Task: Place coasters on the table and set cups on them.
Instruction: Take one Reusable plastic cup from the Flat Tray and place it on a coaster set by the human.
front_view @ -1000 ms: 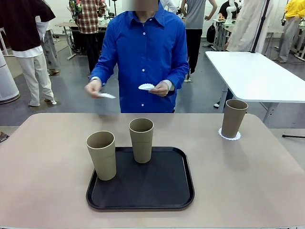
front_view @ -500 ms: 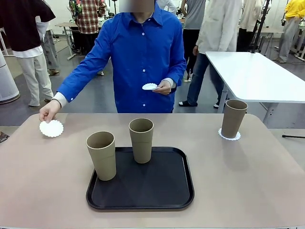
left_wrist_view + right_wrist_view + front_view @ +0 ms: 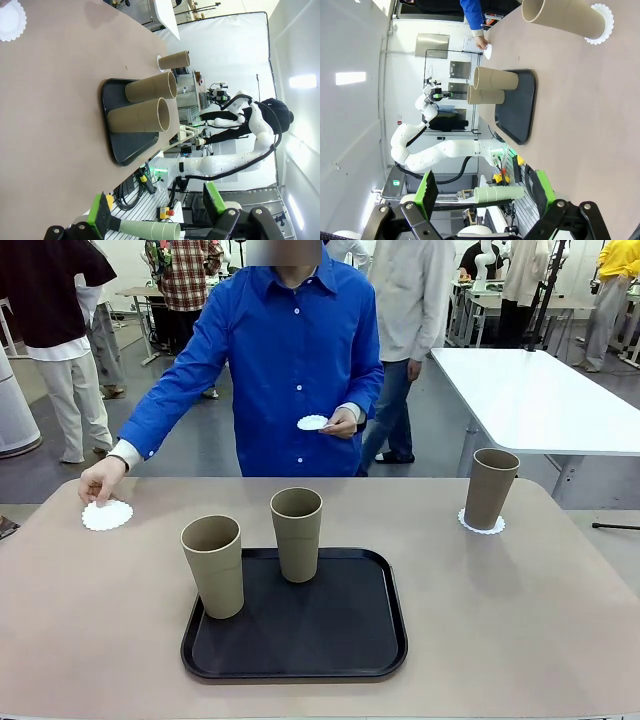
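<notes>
Coaster (image 3: 107, 515) down on table (image 3: 520, 620), 10 o'clock off tray (image 3: 330, 625); airborne second ago. Person's hand (image 3: 103, 478) touching it. Left tool (image 3: 157, 207), right tool (image 3: 485, 192) wide, empty.

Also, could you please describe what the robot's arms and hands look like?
The left arm and right arm are glossy white, with rounded joints and black cables alongside. The left hand and right hand are black, each with two fingers faced in bright green pads.
</notes>
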Tool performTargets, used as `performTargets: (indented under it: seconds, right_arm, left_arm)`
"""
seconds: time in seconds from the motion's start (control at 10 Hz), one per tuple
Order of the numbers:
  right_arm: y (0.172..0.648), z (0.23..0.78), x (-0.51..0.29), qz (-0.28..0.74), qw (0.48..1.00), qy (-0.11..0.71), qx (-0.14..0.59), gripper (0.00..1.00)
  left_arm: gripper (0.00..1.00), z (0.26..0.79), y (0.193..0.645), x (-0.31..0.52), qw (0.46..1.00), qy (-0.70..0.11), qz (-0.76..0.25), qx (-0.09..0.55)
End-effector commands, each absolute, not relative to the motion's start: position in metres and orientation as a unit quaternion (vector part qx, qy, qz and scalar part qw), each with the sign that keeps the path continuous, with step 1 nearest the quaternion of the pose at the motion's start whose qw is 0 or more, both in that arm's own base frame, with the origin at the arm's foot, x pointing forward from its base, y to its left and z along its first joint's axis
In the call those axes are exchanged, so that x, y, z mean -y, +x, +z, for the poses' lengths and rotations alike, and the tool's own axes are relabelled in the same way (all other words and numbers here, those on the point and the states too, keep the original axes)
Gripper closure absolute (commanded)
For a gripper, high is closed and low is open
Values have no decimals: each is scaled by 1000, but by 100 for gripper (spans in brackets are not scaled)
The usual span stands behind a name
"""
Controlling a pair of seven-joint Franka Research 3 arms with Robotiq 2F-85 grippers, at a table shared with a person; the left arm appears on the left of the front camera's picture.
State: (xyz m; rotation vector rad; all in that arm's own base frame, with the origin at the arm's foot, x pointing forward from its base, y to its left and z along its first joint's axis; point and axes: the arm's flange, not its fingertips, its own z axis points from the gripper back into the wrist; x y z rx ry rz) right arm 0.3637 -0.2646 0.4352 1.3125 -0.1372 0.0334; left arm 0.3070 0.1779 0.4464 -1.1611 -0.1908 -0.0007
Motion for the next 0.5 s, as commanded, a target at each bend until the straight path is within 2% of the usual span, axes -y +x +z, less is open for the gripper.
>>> performTargets:
  seconds: [0.0, 0.4]
  right_arm:
    - [364, 435, 265, 10, 791, 608, 61, 0]
    - [364, 435, 265, 10, 791, 608, 61, 0]
  left_arm:
    - [0, 448, 305, -179, 830, -550, -2, 92]
    - [0, 448, 305, -179, 830, -550, -2, 92]
